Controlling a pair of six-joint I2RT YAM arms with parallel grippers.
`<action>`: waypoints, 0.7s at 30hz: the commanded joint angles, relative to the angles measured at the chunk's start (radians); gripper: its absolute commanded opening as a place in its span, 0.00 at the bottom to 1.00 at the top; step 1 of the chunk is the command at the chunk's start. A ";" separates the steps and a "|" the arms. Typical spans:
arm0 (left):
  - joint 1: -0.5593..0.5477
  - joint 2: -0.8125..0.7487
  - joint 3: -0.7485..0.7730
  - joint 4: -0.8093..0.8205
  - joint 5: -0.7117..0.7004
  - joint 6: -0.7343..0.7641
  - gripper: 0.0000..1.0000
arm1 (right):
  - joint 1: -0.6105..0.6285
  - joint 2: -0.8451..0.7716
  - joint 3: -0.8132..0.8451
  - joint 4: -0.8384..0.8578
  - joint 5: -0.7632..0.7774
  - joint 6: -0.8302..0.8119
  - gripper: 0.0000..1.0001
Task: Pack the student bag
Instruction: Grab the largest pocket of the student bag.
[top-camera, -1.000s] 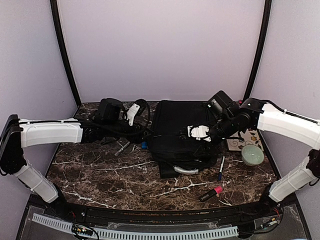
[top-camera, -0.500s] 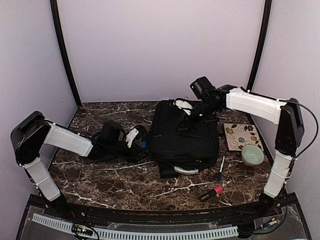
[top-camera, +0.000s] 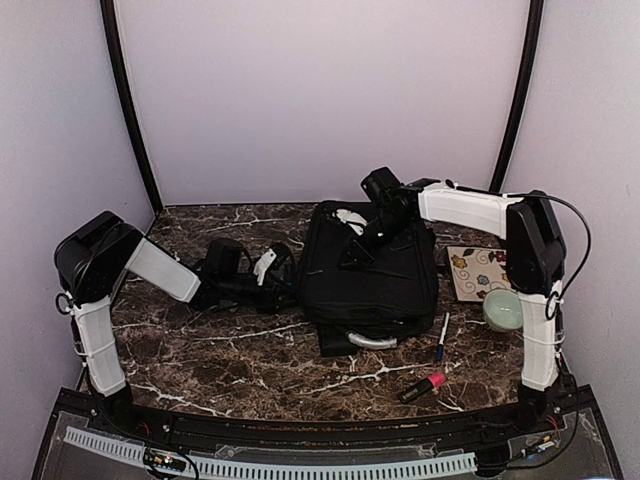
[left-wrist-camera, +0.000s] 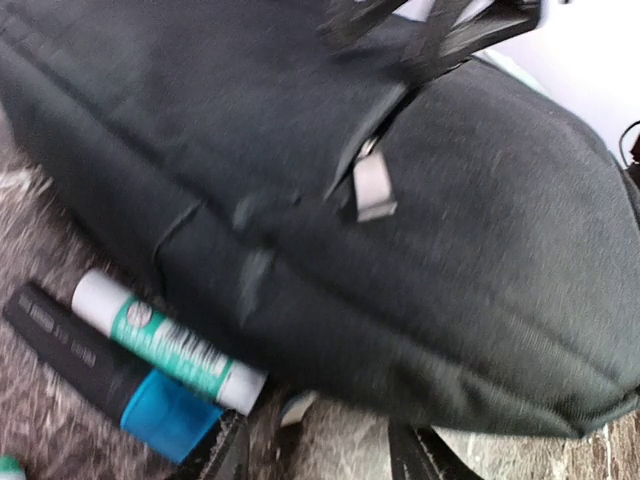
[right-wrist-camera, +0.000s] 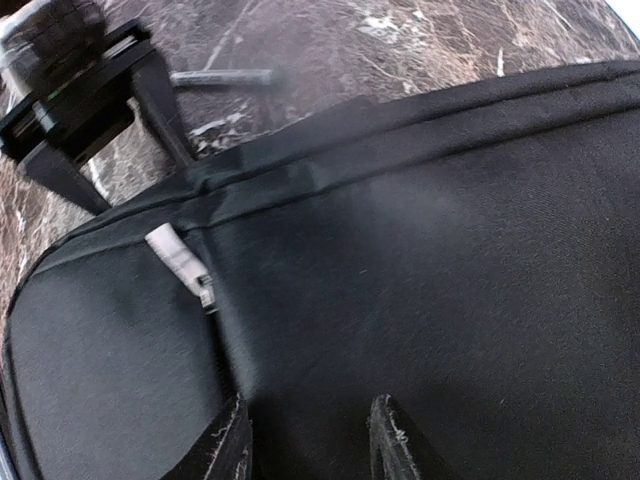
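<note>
Black fabric of the student bag may be snagged and dragged, as the left end effector and right end effector are held open, empty, near it.

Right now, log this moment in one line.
student bag: lying on table | left pincer: open, beside bag | right pincer: open, over bag

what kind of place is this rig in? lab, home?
Probably a lab test booth: plain lilac walls close in a marble-pattern table, two arms are mounted at its near edge, and a bag is laid out.
</note>
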 joint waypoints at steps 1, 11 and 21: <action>0.011 0.039 0.050 0.062 0.114 0.030 0.48 | -0.036 0.073 0.068 0.007 -0.020 0.048 0.40; 0.013 0.072 0.066 0.057 0.103 0.036 0.22 | -0.054 0.104 0.066 0.001 -0.042 0.061 0.39; 0.012 -0.040 -0.039 0.045 0.015 -0.004 0.01 | -0.054 0.119 0.060 0.020 0.009 0.096 0.38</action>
